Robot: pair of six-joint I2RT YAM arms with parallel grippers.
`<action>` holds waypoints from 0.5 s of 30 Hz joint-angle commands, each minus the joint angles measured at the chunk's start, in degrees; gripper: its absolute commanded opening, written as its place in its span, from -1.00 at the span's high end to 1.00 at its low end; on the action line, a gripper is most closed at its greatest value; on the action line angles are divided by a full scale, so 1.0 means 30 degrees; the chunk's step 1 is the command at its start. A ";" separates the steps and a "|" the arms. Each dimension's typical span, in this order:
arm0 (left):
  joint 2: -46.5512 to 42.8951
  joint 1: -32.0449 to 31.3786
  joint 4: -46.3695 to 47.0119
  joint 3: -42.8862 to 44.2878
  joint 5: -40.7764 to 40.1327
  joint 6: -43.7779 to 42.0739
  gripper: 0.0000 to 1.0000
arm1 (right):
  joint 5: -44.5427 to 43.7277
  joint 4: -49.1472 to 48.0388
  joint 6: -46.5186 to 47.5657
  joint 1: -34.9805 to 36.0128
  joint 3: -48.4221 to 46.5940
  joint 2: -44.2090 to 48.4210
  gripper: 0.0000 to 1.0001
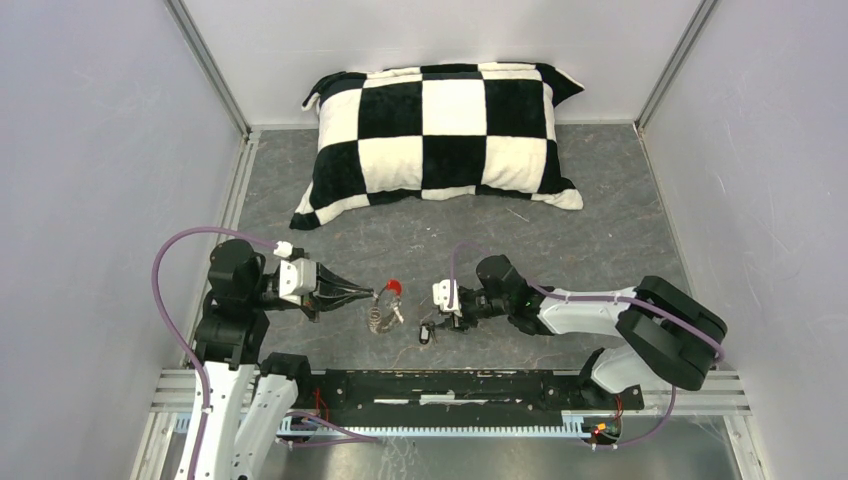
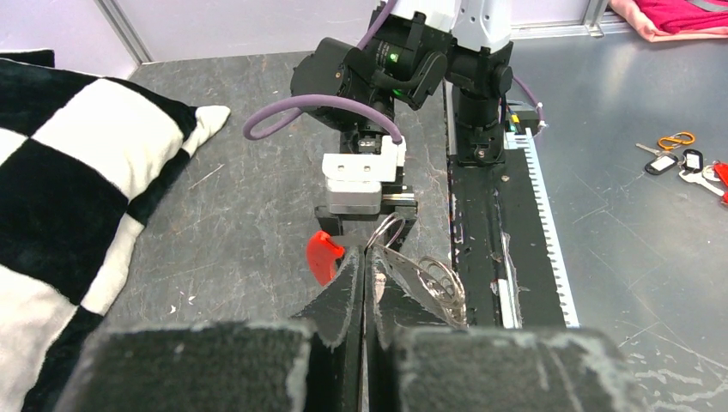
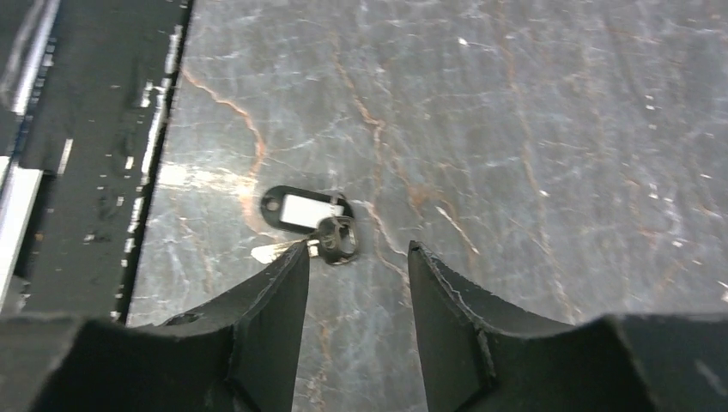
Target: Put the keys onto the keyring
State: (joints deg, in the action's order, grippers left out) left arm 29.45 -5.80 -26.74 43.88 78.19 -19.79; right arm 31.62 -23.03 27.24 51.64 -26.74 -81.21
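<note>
Grey tabletop | left end effector clamps keyring | right end effector parted near keys

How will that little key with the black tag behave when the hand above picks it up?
The key lies flat on the hard table, so it would probably be awkward to pinch and might skid. Its tag looks loosely linked, so it would likely dangle and swing once lifted. Small and thin, the pair is probably light.
</note>
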 commanded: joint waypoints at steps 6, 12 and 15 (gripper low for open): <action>0.0118 0.0088 0.0262 0.0579 0.0005 0.0452 0.96 | 0.2797 -0.2408 -0.0412 -0.0058 -0.0681 -0.1427 0.00; 0.0085 0.0077 0.0262 0.0605 -0.0019 0.0391 0.95 | 0.2795 -0.2850 -0.0527 -0.0068 -0.1237 -0.2488 0.00; 0.0034 0.0088 0.0263 0.0608 -0.0019 0.0403 0.96 | 0.2558 -0.2959 -0.0556 -0.0041 -0.1411 -0.3078 0.01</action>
State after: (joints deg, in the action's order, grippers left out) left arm 29.69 -5.80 -26.74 43.90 78.11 -19.79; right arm 38.81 -28.14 26.00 51.64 -28.71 -88.77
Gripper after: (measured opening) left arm 0.022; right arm 0.501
